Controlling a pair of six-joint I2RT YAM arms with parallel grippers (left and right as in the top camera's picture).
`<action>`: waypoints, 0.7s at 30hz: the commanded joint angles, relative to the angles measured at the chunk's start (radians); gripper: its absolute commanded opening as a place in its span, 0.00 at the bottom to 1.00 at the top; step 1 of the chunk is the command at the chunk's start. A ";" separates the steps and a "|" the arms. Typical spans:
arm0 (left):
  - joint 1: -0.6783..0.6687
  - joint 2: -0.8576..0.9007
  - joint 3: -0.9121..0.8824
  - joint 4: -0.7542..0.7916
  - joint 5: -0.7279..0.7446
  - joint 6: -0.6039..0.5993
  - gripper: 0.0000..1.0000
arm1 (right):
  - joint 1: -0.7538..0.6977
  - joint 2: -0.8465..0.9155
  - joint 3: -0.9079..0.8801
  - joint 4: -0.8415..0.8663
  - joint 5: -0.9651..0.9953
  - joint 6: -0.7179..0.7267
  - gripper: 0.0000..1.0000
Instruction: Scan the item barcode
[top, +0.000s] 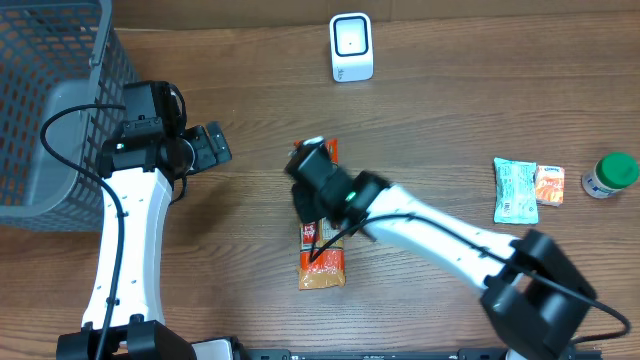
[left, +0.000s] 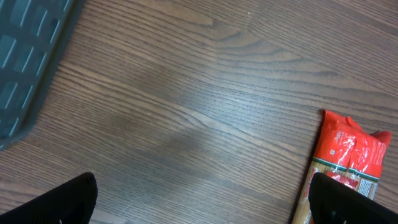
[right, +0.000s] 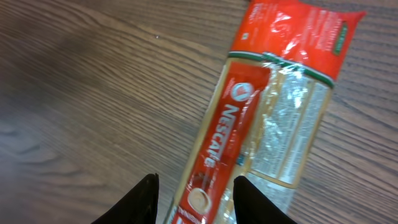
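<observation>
Tabletop (top: 480, 90) of brown woodgrain, scanner (top: 351, 47) atop

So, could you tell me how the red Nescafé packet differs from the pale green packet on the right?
The Nescafé packet is red and long; the green packet is pale and shorter. The Nescafé packet lies under the right gripper, the green packet beside an orange sachet. Both lie flat on the table.

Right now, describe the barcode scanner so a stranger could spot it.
Start at the grey mesh basket on the table's left side, then look along the far edge toward the middle. The scanner stands alone there, beyond the red Nescafé packet: a small white rounded box with a dark window, upright where the packet lies flat.
</observation>
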 joint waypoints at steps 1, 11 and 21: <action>-0.002 0.000 0.005 0.000 0.004 0.011 1.00 | 0.057 0.049 0.006 0.029 0.225 0.049 0.41; -0.002 0.000 0.005 0.001 0.004 0.011 1.00 | 0.076 0.121 0.006 0.046 0.267 0.048 0.39; -0.002 0.000 0.005 0.000 0.004 0.011 1.00 | 0.077 0.127 0.003 0.041 0.211 0.049 0.33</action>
